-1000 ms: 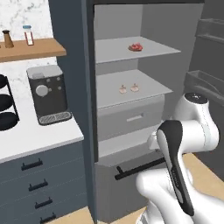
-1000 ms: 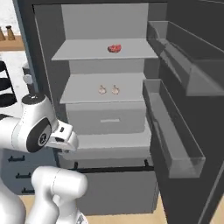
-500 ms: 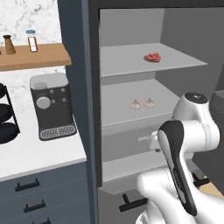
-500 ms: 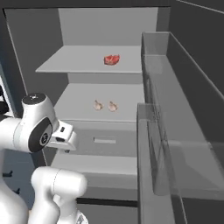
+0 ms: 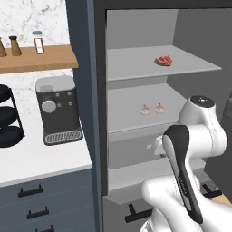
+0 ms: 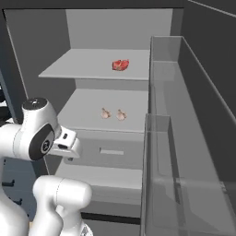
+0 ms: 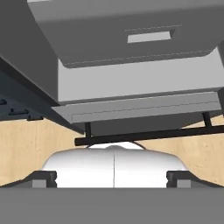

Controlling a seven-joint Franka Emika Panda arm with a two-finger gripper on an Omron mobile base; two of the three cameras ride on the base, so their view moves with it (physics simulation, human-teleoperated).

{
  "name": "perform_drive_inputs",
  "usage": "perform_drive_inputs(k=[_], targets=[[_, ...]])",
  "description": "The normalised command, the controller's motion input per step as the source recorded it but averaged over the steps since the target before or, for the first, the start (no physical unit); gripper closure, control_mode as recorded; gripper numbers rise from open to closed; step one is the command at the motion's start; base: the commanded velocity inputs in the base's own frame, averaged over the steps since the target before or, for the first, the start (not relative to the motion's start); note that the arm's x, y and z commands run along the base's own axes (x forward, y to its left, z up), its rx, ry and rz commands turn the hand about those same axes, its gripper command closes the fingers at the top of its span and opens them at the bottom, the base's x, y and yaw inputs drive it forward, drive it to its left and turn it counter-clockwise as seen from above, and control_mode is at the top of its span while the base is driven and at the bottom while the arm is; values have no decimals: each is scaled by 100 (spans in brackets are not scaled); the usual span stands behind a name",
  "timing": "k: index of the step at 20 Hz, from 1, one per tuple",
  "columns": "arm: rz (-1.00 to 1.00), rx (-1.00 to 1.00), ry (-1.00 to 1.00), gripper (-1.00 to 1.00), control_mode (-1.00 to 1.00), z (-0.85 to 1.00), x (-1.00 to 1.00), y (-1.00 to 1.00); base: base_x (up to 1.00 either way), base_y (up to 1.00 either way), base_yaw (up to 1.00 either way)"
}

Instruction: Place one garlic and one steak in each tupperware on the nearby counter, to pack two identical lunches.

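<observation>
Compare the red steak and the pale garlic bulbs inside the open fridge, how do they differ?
The red, flat, irregular steak lies alone on the upper grey shelf; the pale, rounded garlic bulbs sit as a pair on the shelf below. The steak looks larger than either bulb. The steak lies further right than the garlic in the left base view. Both are untouched.

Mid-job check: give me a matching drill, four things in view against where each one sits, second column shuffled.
Things:
1. steak
2. two garlic bulbs
3. coffee machine
4. spice bottles

Places:
A. wooden wall shelf
B. top fridge shelf
C. white counter
D. second fridge shelf down

Pairs: 1-B, 2-D, 3-C, 4-A
</observation>
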Motion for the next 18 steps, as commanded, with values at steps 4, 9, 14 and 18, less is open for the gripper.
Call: perform_drive_inputs(k=[4,9,14,18], targets=[[-1,0,-40,-100,-100,50,-17,-4,0,0,0],[0,-2,-26,-100,-100,34,27,-1,0,0,0],[0,0,-21,-100,-100,22,97,-1,0,0,0],[0,-1,-8,-100,-100,1,100,-14,0,0,0]])
